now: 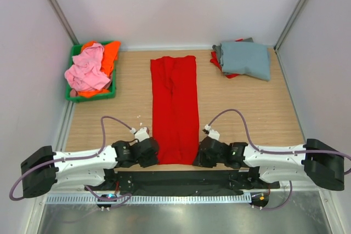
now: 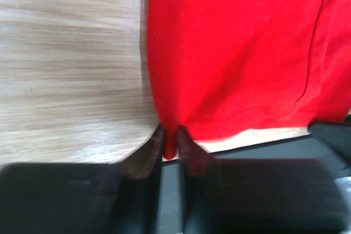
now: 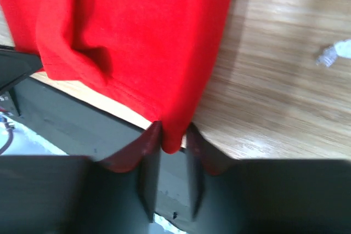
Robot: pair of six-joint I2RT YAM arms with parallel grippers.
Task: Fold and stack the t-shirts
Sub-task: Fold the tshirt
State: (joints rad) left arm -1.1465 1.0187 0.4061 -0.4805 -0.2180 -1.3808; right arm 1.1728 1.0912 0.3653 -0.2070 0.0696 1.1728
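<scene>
A bright red t-shirt (image 1: 174, 108) lies folded into a long narrow strip down the middle of the table. My left gripper (image 1: 155, 152) is shut on its near left corner, and the red cloth (image 2: 230, 53) is pinched between the fingers (image 2: 171, 145). My right gripper (image 1: 196, 153) is shut on its near right corner, with the red cloth (image 3: 137, 36) pinched between its fingers (image 3: 174, 138). A folded grey-blue t-shirt (image 1: 247, 60) lies on a red one at the back right. A pink t-shirt (image 1: 86, 71) and an orange one (image 1: 111, 53) lie in the bin.
A green plastic bin (image 1: 107, 94) stands at the back left corner. A small white scrap (image 3: 334, 53) lies on the wood right of the red shirt. White walls close in the table on three sides. A dark mat (image 1: 181, 179) runs along the near edge.
</scene>
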